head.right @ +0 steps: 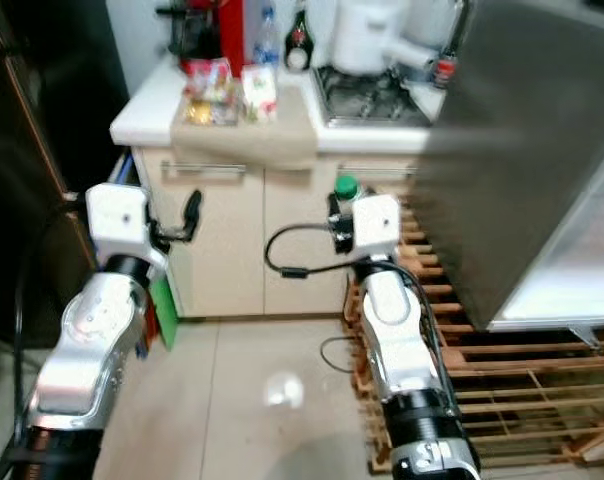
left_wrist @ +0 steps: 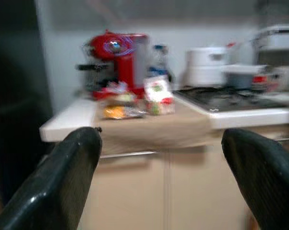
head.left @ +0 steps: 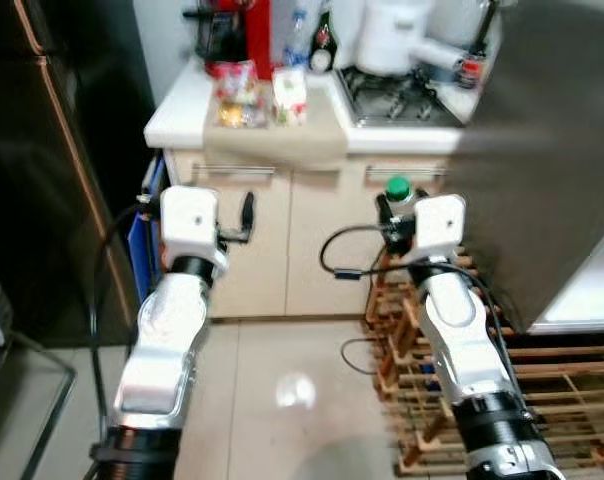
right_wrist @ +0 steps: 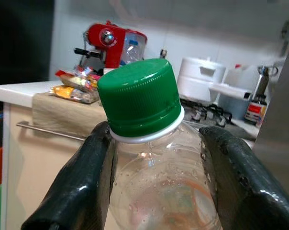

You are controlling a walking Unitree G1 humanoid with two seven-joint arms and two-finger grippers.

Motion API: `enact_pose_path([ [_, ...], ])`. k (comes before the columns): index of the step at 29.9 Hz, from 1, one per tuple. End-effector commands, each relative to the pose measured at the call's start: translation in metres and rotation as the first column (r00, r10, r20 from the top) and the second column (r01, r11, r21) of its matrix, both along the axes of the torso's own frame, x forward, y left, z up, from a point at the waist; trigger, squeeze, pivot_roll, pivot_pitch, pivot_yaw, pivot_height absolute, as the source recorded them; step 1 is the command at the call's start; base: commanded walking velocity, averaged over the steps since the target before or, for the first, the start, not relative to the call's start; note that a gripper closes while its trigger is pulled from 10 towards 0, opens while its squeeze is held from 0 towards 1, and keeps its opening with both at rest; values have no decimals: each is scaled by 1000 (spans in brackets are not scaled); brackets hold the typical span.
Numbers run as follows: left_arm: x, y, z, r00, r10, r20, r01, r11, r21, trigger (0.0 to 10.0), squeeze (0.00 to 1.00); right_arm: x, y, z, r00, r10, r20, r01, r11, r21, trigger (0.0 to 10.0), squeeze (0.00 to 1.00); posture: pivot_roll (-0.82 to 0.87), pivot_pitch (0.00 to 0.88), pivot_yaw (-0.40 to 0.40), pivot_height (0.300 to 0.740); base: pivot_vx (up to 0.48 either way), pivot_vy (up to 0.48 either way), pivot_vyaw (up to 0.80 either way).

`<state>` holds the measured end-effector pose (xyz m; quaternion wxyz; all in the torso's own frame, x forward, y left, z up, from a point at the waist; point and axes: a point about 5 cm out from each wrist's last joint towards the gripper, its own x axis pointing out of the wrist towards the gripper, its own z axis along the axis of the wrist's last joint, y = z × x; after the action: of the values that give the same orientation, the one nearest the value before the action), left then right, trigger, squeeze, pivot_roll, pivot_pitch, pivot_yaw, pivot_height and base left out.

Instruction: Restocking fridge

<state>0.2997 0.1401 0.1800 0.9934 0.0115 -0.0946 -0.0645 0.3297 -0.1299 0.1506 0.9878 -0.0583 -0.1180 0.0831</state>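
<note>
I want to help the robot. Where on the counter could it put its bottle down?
The beige cloth has bare room on its front part, before the snack packets. Farther back it is crowded: red coffee machine, bottles, white pot on the stove. The right tool holds the bottle.

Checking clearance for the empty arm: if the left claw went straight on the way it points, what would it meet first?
Probably the snack packets on the counter; the open left claw faces them, though blur hides the depth.

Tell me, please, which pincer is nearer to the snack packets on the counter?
Left. The left pincer, open and empty, is raised in front of the snack packets; the right pincer, holding a green-capped bottle, sits farther right, toward the stove.
</note>
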Motion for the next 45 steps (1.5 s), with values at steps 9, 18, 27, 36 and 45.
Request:
enact_pose_path([
  [9,-23,-9,-28,955,-272,-119,269,962,-44,10000,0,-16,-22,-19,998,-12,-60,11,1000,-21,10000,0,-59,0,-10,740,0,0,-566],
  [18,-22,-4,-33,940,-311,-140,314,949,0,10000,0,-18,-31,-23,994,-68,-84,73,996,53,10000,0,-69,0,7,740,0,0,-597],
  [27,-30,5,-38,919,-367,-147,367,930,-24,10000,0,-28,-41,-24,991,-96,-93,104,991,86,10000,0,-72,0,33,740,0,-317,-621],
  [36,-36,-16,-43,862,-477,-170,475,878,-55,10000,0,-37,-50,-32,984,-128,-126,136,989,52,10000,0,-107,0,37,740,0,-227,-633],
  [45,-25,-8,-41,909,-384,-162,381,923,-50,10000,0,-34,-51,-26,984,-149,-103,155,986,62,10000,0,-115,0,45,740,0,0,-638],
])
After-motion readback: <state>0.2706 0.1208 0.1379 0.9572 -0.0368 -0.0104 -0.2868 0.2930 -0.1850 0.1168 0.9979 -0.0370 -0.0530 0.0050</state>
